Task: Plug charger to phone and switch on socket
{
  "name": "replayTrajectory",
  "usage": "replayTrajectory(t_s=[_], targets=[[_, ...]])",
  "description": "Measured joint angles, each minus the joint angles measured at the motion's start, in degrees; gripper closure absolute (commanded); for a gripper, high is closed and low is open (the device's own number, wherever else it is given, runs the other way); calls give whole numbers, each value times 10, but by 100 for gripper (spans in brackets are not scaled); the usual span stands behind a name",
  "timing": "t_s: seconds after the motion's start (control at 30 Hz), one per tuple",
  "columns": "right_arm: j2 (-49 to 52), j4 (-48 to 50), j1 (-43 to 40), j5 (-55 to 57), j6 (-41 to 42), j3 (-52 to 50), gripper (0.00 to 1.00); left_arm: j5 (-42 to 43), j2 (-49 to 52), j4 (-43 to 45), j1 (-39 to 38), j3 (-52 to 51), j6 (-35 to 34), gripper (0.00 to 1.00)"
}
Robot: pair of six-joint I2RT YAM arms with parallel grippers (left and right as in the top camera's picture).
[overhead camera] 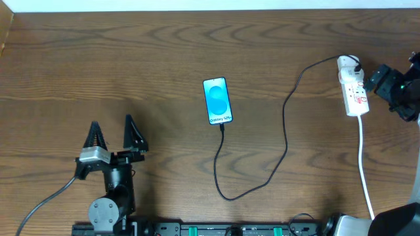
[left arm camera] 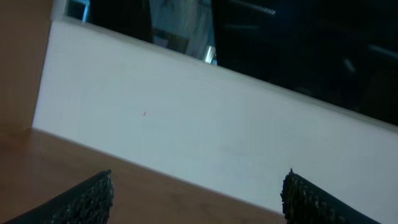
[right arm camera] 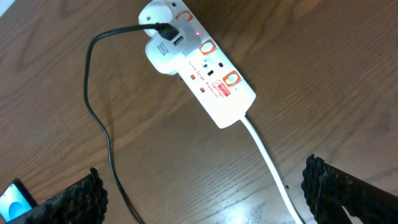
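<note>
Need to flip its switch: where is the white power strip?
Overhead, the elongated white power strip lies far right, beside the open right gripper.

Slim black-edged phone (overhead camera: 218, 100) with bright blue screen, flat, face up. Long thin black cable (overhead camera: 285, 131), plugged into its near end, looping across to small white power strip (overhead camera: 352, 94) with red marks.

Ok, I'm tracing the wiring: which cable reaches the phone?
The thin black charger cable, looping from the power strip to the phone; the white cord leaves the strip's other end.
</note>
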Motion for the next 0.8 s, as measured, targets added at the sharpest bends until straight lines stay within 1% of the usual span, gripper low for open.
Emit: replayTrajectory(t_s=[0.17,0.53,0.8], targets=[[0,0,0,0,0,0,1,6,-52,-38,1,-52,1,14],[0,0,0,0,0,0,1,14,-56,-193,17,-55,2,14],[0,0,0,0,0,0,1,27,-56,-221,19,-51,6,14]])
